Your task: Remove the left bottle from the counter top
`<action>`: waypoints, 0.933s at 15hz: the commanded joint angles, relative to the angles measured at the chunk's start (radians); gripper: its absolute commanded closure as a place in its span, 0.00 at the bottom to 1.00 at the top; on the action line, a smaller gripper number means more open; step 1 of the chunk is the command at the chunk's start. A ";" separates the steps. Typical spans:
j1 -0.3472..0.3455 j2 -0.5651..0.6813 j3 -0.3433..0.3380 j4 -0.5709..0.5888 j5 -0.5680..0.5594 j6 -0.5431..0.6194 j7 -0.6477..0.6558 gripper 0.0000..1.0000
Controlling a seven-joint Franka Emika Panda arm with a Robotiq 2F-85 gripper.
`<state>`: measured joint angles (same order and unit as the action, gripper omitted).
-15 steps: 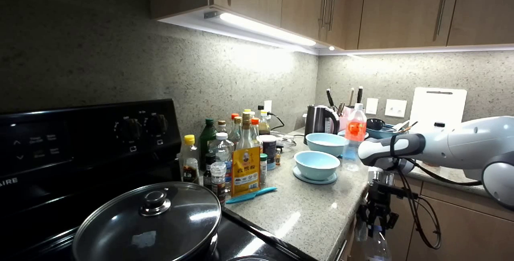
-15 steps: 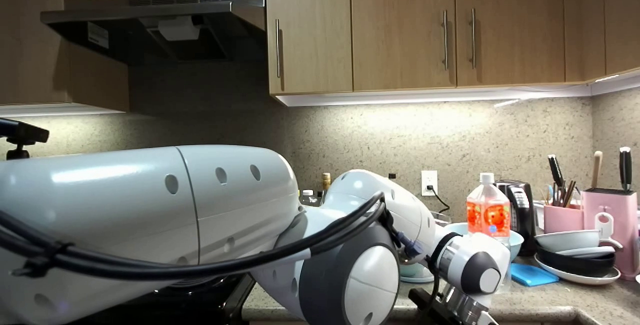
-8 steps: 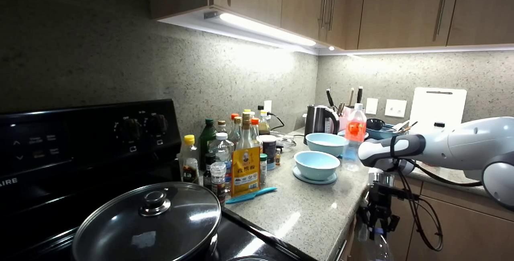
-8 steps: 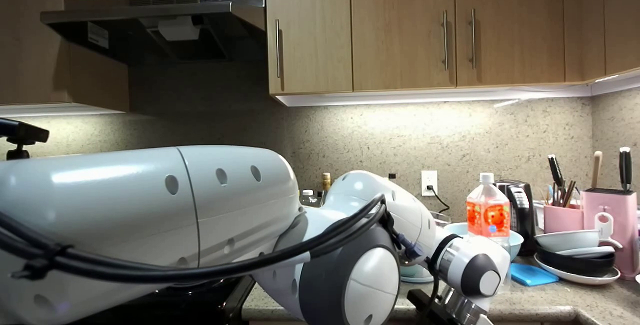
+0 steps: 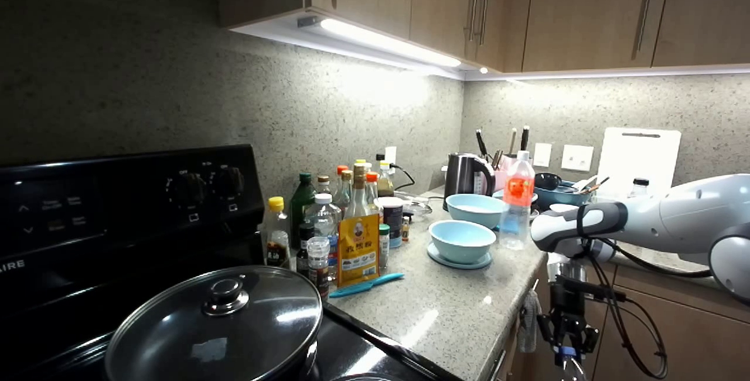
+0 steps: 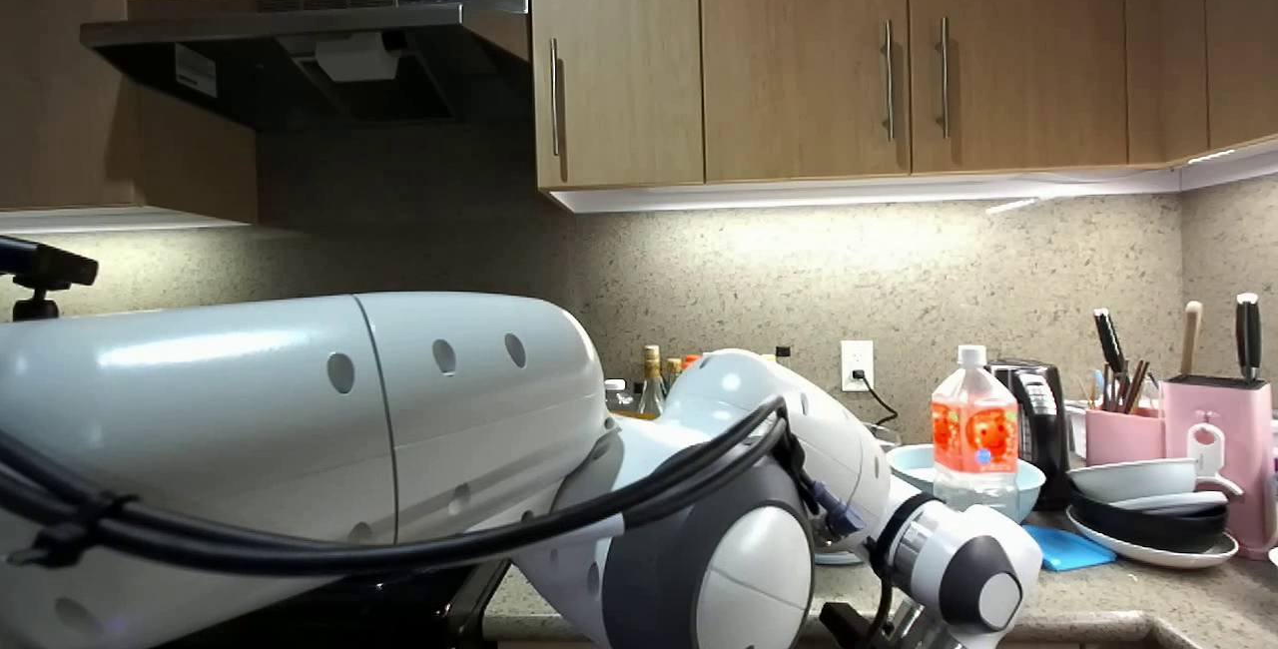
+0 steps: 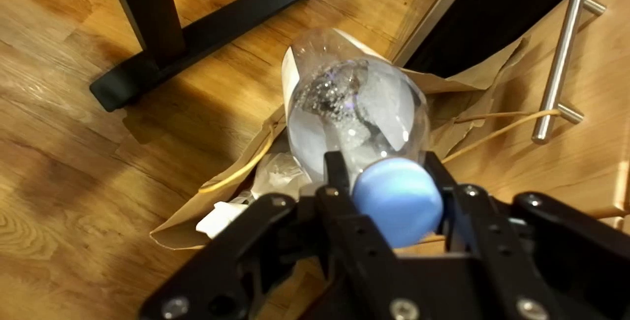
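Note:
A bottle [image 7: 352, 113], clear plastic with a blue cap, is gripped near its neck by my gripper [image 7: 387, 170] in the wrist view. Both fingers press in just under the cap. It hangs below counter height, in front of the cabinets; in an exterior view only its cap and top [image 5: 569, 357] show under my gripper [image 5: 567, 343]. Its lower end lies over an open paper bag [image 7: 182, 226]; whether it reaches inside, I cannot tell. The counter top [image 5: 433, 299] shows in both exterior views. Another exterior view cuts my gripper off below its edge.
A bottle with an orange label [image 5: 518, 211] and blue bowls [image 5: 463, 243] stand on the counter. Close to the bag are a metal cabinet handle [image 7: 561, 59] and a black stand foot [image 7: 211, 39]. A grey cloth [image 5: 528, 322] hangs beside my gripper.
My arm has moved slightly right and down in both exterior views, away from the counter edge, carrying the bottle. The hanging cloth has come into clearer view.

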<state>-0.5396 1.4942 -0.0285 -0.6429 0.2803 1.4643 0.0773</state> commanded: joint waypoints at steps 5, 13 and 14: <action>-0.008 0.000 0.009 0.000 -0.001 0.006 0.004 0.86; -0.003 0.000 0.004 -0.069 -0.008 0.106 -0.016 0.86; -0.003 0.001 0.003 -0.078 -0.007 0.117 -0.016 0.86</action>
<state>-0.5434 1.4948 -0.0260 -0.6817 0.2805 1.5447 0.0769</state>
